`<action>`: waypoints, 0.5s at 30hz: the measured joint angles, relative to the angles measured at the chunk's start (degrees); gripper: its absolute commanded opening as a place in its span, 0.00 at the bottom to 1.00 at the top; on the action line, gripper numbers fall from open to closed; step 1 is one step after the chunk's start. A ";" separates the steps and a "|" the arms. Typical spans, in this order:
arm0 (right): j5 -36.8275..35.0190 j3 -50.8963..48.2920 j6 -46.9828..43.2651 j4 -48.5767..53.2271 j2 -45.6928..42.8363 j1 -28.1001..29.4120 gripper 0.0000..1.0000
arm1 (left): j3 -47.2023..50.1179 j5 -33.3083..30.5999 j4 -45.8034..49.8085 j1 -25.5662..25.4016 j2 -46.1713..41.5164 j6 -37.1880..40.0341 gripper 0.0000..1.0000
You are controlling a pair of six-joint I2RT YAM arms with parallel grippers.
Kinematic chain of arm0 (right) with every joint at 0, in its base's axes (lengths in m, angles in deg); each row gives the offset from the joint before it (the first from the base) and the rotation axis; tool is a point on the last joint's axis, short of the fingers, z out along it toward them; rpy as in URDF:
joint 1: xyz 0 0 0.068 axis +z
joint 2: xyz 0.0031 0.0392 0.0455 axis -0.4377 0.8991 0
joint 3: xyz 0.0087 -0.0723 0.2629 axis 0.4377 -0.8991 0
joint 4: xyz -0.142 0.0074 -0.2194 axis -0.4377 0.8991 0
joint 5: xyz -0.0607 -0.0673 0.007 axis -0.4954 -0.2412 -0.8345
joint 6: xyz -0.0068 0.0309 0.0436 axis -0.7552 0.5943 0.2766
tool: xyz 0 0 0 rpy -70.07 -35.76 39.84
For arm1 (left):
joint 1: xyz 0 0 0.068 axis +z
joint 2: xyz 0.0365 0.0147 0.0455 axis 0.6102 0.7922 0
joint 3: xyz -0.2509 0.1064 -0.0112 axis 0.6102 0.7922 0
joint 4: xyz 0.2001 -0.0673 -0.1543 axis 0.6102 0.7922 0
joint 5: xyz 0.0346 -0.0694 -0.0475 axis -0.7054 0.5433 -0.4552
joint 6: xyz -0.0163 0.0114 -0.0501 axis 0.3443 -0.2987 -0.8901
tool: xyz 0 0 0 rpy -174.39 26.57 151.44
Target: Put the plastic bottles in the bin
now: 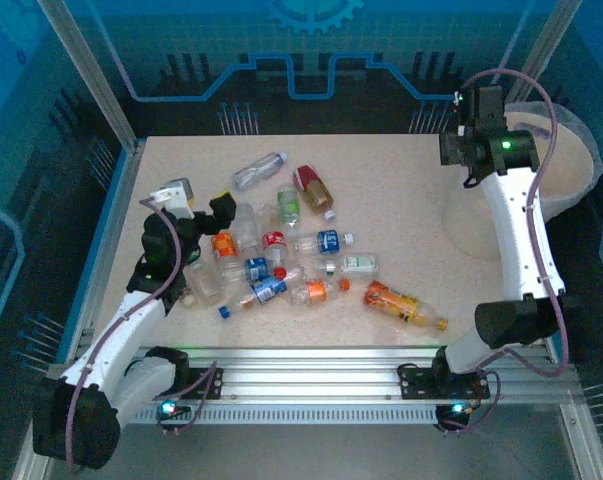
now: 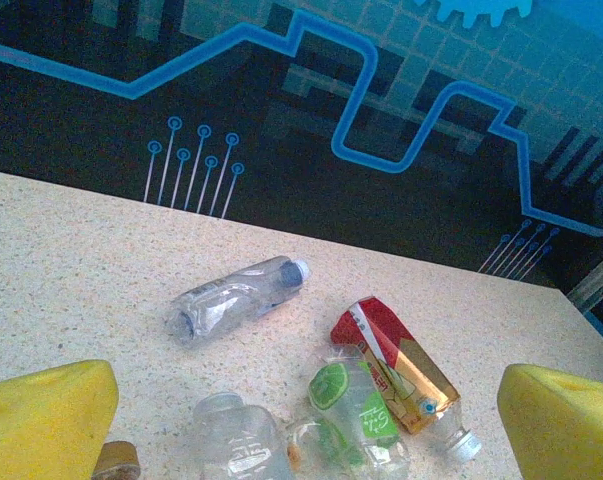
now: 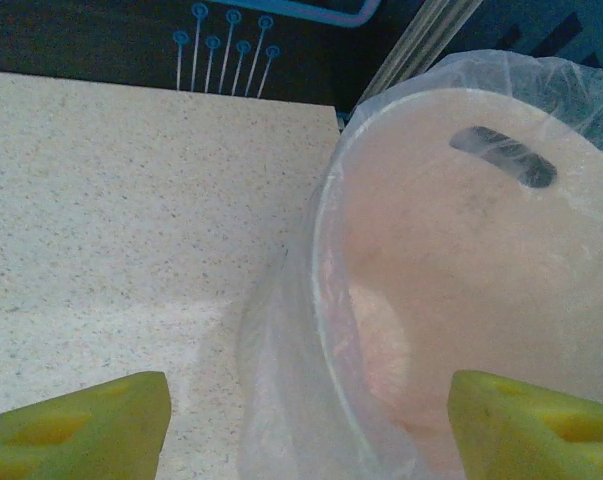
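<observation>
Plainly, the left gripper point(image 2: 303, 425) and the right gripper point(image 3: 311, 430) both gaped empty.
The plastic bottles point(image 1: 281, 262) lay heaped at centre left, the bin point(image 1: 573, 170) at upper right by the right gripper; I judge the left gripper should close across one bottle's body, not the pile.

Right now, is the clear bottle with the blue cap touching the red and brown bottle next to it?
Apart. The left wrist view shows a strip of bare table between the clear bottle and the red-labelled bottle.
</observation>
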 measured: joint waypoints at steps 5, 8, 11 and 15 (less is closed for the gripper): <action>1.53 1.55 -1.27 1.31 2.38 -2.27 0.65 | 0.39 0.76 -0.07 -0.13 0.52 -1.01 0.99; 2.62 1.55 -1.53 2.23 3.26 -3.06 0.61 | 0.59 0.85 -0.02 -0.13 0.76 -1.36 0.99; 3.58 0.96 -1.66 2.51 4.00 -3.78 0.56 | 0.59 1.16 -0.02 -0.17 0.85 -1.38 0.99; 4.52 -0.57 -1.66 2.56 5.07 -4.74 0.53 | 0.59 1.40 -0.02 -0.17 0.85 -1.38 0.99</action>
